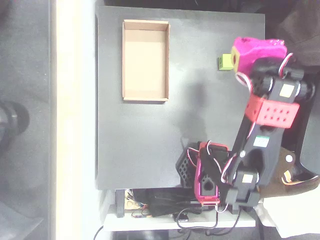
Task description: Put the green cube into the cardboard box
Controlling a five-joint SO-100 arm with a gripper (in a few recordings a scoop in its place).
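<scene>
The green cube (pixel 223 63) rests on the black table (pixel 150 145) near its right edge, in the upper right of the overhead view. My magenta gripper (pixel 239 54) hovers well above the table, to the cube's right in the view, with its small yellow patch not touching the cube. From above the magenta body hides the fingers, so their spacing cannot be told. The cardboard box (pixel 124 60), a shallow tan tray with nothing inside, lies on the table's upper left, well away from the cube.
The arm's black and red links run down the table's right side to a base (pixel 207 175) at the bottom edge, with wires trailing. A pale strip borders the table on the left.
</scene>
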